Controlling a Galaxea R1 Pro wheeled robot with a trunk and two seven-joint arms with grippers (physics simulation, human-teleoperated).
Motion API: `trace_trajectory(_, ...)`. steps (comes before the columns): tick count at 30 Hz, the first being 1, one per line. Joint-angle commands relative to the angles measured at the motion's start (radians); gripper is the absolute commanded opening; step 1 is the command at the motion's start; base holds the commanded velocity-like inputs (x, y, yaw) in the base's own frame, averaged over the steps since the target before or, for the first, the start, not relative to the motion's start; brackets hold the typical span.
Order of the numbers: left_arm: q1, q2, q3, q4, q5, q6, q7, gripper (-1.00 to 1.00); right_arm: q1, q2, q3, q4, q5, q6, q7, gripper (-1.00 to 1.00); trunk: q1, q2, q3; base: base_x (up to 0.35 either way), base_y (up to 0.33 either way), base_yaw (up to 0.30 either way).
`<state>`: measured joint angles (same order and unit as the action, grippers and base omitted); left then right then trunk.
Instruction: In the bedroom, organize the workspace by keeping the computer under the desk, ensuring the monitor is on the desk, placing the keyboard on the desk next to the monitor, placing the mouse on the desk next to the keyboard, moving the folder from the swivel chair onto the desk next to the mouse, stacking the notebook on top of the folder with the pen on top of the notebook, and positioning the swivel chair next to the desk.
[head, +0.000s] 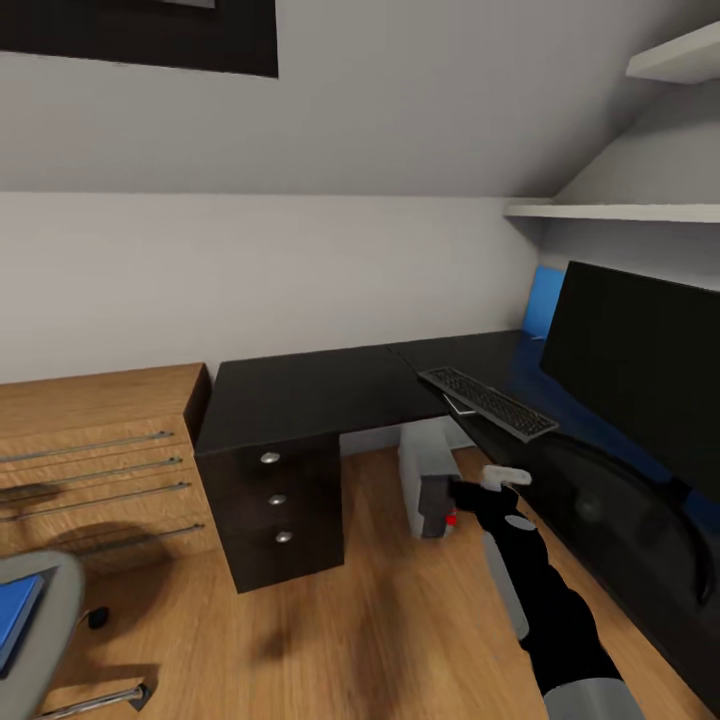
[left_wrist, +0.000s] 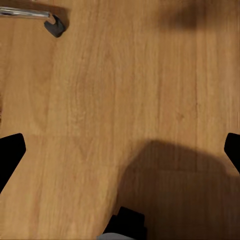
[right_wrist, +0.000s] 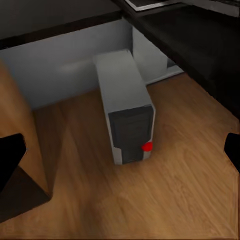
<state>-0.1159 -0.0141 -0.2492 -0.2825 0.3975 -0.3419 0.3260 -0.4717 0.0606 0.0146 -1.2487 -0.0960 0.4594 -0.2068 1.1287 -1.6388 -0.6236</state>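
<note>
Grey tower computer with red light (right_wrist: 126, 119) sits on wood floor (head: 400, 620), half under glossy black L-shaped desk (head: 300, 400). Right gripper (head: 478, 492) close by, fingers spread, holding nothing. Left gripper (left_wrist: 120, 150) spread too, over bare floor. Best bet imo: push low and square on front face so it slides under without tipping.

Sloped grey wall (head: 300, 130), wood floor (head: 400, 620), white shelves (head: 620, 212).

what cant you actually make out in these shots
- Folder: head view, only a blue corner on the chair, cut off by the frame edge.
- Monitor: head view, right side cut off; its base isn't visible.
- Computer: head view, the right arm covers part of its front; its rear sits in shadow under the desk.
- Right gripper: head view, too dark against the computer to read the jaws.
</note>
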Motion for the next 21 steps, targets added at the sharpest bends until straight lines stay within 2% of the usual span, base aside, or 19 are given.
trace_trajectory(1, -0.001, 0.0, -0.009, 0.0, 0.006, -0.003, 0.007, 1.0, 0.0, -0.003, 0.0, -0.063, -0.01, 0.066, -0.009, 1.0, -0.004, 0.007, 0.002, 0.0, 0.0, 0.0)
trace_trajectory(3, -0.001, 0.0, -0.009, 0.0, 0.006, -0.003, 0.007, 1.0, 0.003, -0.007, -0.001, -0.102, -0.011, 0.111, -0.009, 1.0, -0.012, 0.021, 0.008, 0.0, 0.0, 0.0)
trace_trajectory(7, -0.001, 0.0, -0.008, 0.0, 0.005, -0.005, 0.007, 1.0, 0.022, -0.046, -0.004, -0.162, -0.013, 0.184, -0.008, 1.0, -0.023, 0.042, 0.018, 0.0, 0.0, 0.0)
trace_trajectory(15, -0.001, -0.001, -0.008, -0.002, 0.003, -0.01, 0.007, 1.0, 0.024, -0.053, -0.057, -0.11, -0.014, 0.171, -0.006, 1.0, -0.023, 0.042, 0.024, 0.0, 0.0, -0.132)
trace_trajectory(21, -0.001, -0.001, -0.009, -0.002, 0.003, -0.011, 0.007, 1.0, 0.024, -0.054, -0.073, -0.091, -0.013, 0.158, -0.005, 1.0, -0.023, 0.042, 0.03, 0.0, 0.0, -0.193)
